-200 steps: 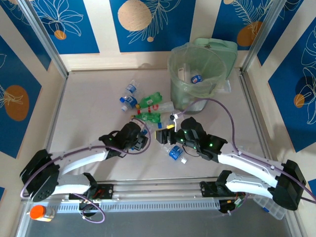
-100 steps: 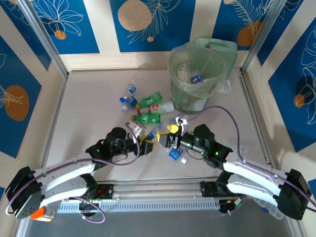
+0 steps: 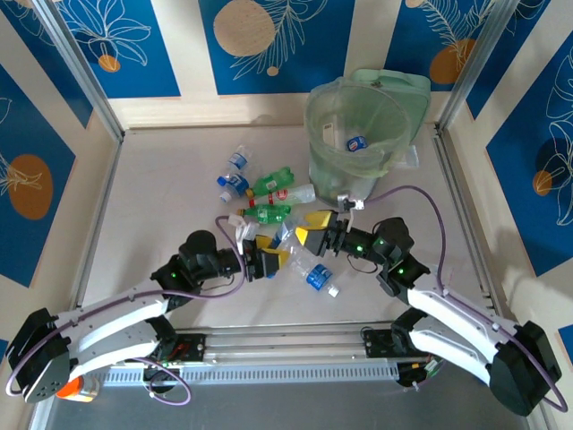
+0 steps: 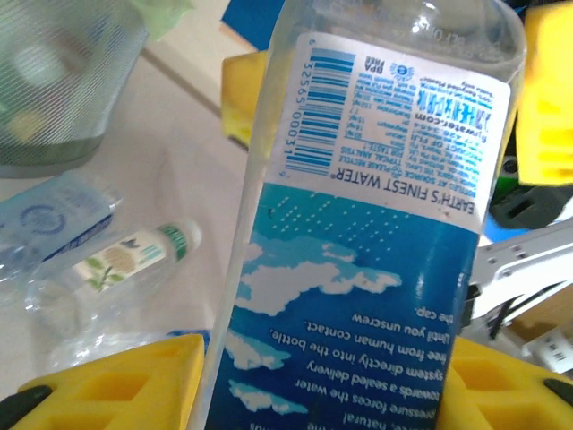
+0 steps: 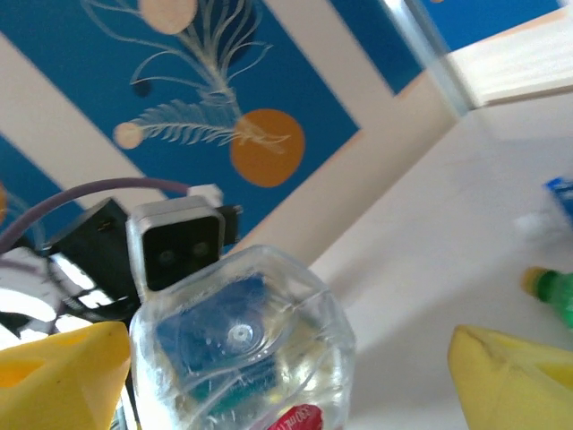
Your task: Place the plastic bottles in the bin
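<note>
A: Bottle count on the desk (image 3: 161, 206)?
B: Two green soda bottles (image 3: 271, 183) and three clear blue-labelled ones (image 3: 315, 276) lying loose, clustered front-left of the bin (image 3: 315, 125). One more clear one beside the upper green. It has a red label.
A: And in the bin?
B: One bin, bag-lined, at the back of the desk, just right of centre. One blue-labelled bottle (image 3: 356, 141) shows inside. Other clear shapes in there, can't count them.
A: Grippers?
B: The left gripper (image 3: 271, 255) is clamped on a clear bottle (image 4: 376, 224), yellow fingers pressed to both sides. The right gripper (image 3: 309, 228) is spread wide around that bottle's end, with a gap on its right side.
A: Readable text?
B: The held bottle's label (image 4: 358, 269) is upside down in the left wrist view: "EARTH'S FINEST WATER", a barcode (image 4: 318, 112), "until you unscrew the cap".
</note>
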